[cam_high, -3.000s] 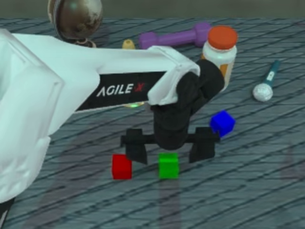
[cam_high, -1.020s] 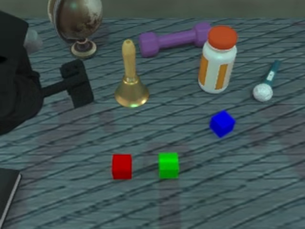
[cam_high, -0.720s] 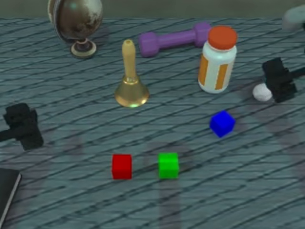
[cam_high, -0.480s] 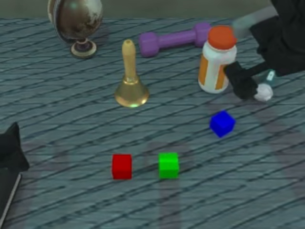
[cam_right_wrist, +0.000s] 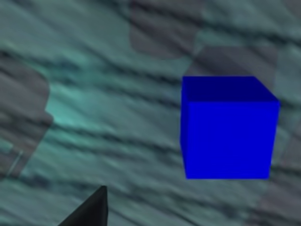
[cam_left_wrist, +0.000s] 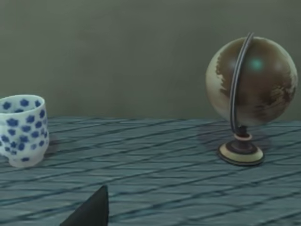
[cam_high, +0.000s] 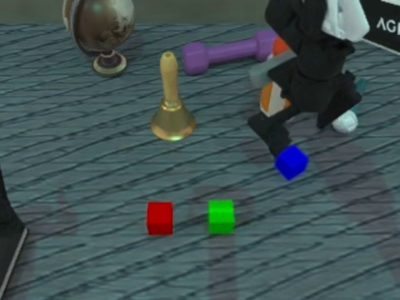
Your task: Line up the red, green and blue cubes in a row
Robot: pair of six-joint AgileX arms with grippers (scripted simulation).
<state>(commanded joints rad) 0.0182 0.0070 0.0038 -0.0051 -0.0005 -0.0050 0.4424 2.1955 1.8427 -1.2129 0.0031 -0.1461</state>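
The red cube (cam_high: 160, 218) and the green cube (cam_high: 220, 217) sit side by side near the front of the table, a small gap between them. Farther back and to the right lies the blue cube (cam_high: 291, 161), turned at an angle. My right gripper (cam_high: 302, 123) hovers open just behind and above it, one finger close to the cube's back left corner. In the right wrist view the blue cube (cam_right_wrist: 229, 129) fills the area ahead of a single dark fingertip (cam_right_wrist: 91, 209). My left arm (cam_high: 5, 209) is parked at the left edge, one fingertip (cam_left_wrist: 91, 213) showing.
A brass bell (cam_high: 172, 103) stands behind the red cube. At the back are a globe (cam_high: 100, 28), a purple dumbbell (cam_high: 225, 50), an orange-capped bottle (cam_high: 270, 95) half hidden by my right arm, and a white-headed tool (cam_high: 345, 122). A blue-flowered cup (cam_left_wrist: 21, 129) shows only in the left wrist view.
My left arm let the green cube go and pulled back to the left edge. My right arm came in from the right and lowered over the blue cube. The cubes have not moved.
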